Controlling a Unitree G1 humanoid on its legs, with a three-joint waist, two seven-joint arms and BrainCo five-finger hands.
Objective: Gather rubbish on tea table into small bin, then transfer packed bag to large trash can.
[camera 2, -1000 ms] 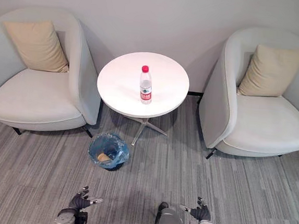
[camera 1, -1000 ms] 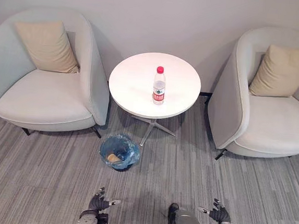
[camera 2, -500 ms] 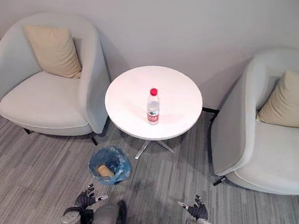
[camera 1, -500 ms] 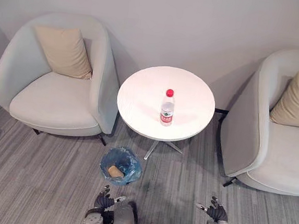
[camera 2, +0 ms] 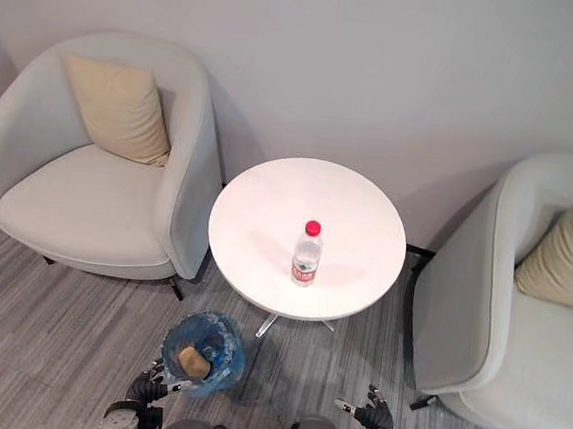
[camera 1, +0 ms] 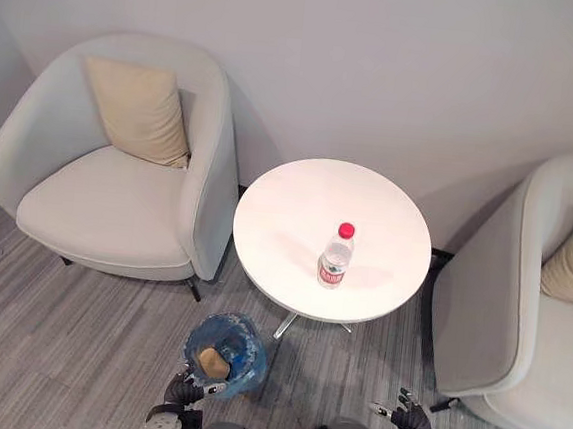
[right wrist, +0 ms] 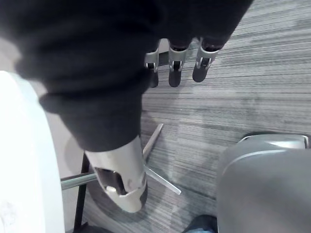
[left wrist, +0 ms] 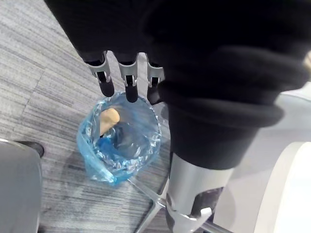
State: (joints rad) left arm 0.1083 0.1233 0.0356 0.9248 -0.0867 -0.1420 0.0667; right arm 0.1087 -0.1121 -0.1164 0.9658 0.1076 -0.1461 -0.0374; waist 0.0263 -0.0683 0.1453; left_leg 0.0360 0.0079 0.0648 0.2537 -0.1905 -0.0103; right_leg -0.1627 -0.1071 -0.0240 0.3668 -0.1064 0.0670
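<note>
A clear plastic bottle [camera 1: 334,259] with a red cap stands upright on the round white tea table [camera 1: 296,215], just in front of its middle. On the carpet at the table's near left sits a small bin [camera 1: 252,345] lined with a blue bag [left wrist: 146,145]; a beige scrap [left wrist: 109,118] lies inside. My left hand [camera 1: 183,391] hangs low just in front of the bin, fingers [left wrist: 127,82] straight and empty. Low on the right, my right hand [camera 1: 409,421] is open too, fingers [right wrist: 175,68] relaxed over the carpet.
A pale armchair [camera 1: 95,218] with a beige cushion [camera 1: 140,111] stands left of the table. Another armchair [camera 1: 516,345] stands right of it. A grey wall runs behind. The table's metal foot [right wrist: 158,160] spreads under the top, beside the bin.
The camera has moved, so the table, bottle and bin sit lower and more to the right in the picture. The bin is now right in front of my left hand. Both hands stay open.
</note>
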